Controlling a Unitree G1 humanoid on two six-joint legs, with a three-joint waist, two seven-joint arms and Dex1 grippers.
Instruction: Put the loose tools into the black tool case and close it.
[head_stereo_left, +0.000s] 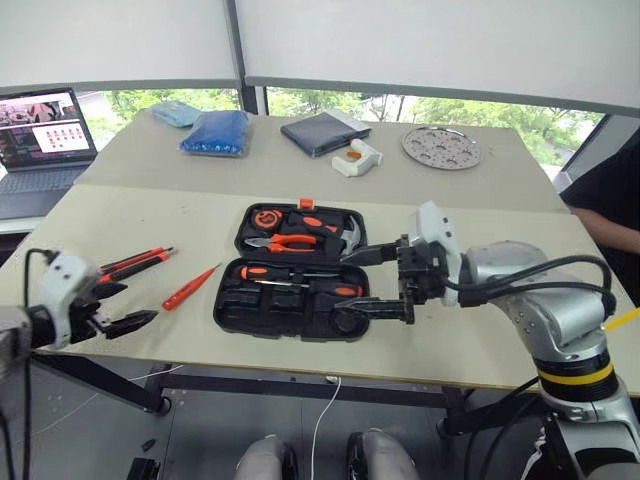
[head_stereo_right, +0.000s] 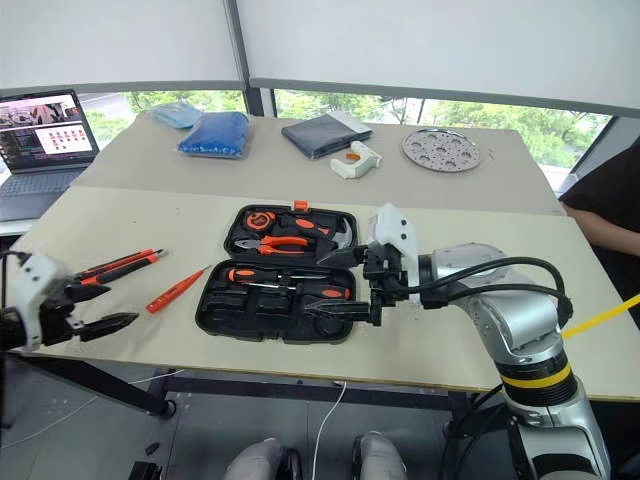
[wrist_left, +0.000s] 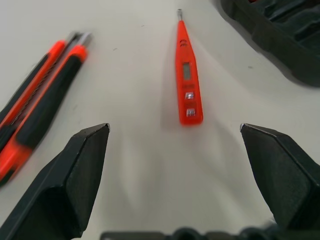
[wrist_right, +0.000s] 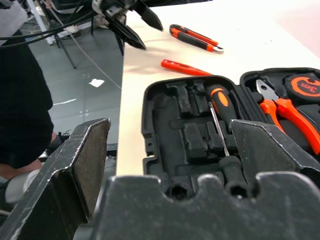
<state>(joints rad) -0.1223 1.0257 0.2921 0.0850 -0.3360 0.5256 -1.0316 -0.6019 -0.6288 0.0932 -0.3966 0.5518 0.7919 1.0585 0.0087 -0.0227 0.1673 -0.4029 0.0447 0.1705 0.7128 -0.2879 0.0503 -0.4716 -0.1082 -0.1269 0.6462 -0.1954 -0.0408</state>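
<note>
Black tool case (head_stereo_left: 290, 300) open; tester screwdriver (head_stereo_left: 190, 287) beside.

Not much to read here tbh; the tape measure (wrist_right: 306, 88) sitting in the black tool case (wrist_right: 165, 150) has "3m" in black on its orange face; the laptop (head_stereo_left: 42, 135) screen shows some page, way too small to make out.

A work room or lab is seen. Plain tables (head_stereo_left: 480, 345) are set by big windows (head_stereo_left: 330, 102) with blinds. An open laptop (head_stereo_left: 42, 135) is placed on one.
</note>
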